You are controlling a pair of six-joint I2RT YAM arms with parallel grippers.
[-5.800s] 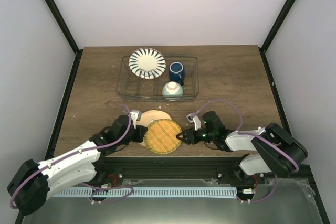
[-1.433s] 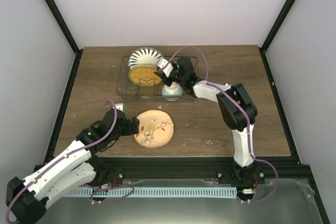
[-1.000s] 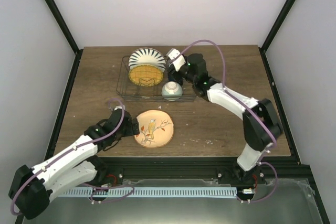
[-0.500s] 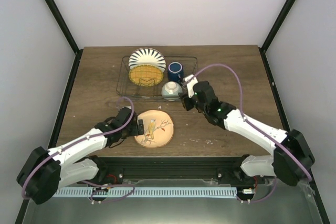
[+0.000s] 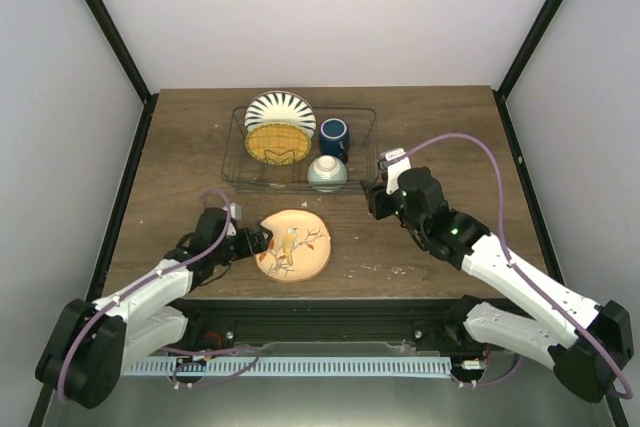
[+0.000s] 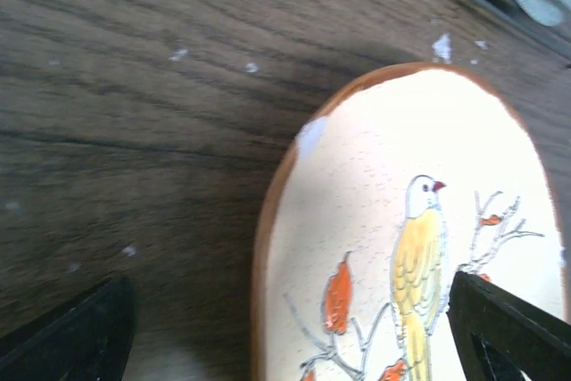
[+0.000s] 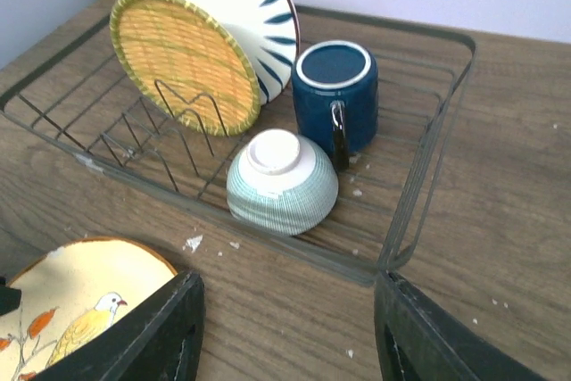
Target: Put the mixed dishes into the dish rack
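Most of the job looks done. The rack sits near the back edge of the desk, and four of the five dishes are in it. The striped plate stands on its edge at the back left of the rack. The yellow plate stands on its edge just in front of it. The mug is beside them, to the right. The bowl lies upside down by the front wall of the rack, just in front of the mug.

One dish is left. The bird plate lies flat on the desk, near the front edge and a bit left of the middle. It is close in front of the rack.

The left gripper is low at the left rim of the bird plate. Its jaws are wide apart, one on each side of the rim, and they do not pinch it yet. The right gripper hangs over the desk just past the front right corner of the rack. Its jaws are apart and hold nothing.

What is left, it seems, is to grab the bird plate, lift it, and set it in the rack. There looks to be room in front of the yellow plate.
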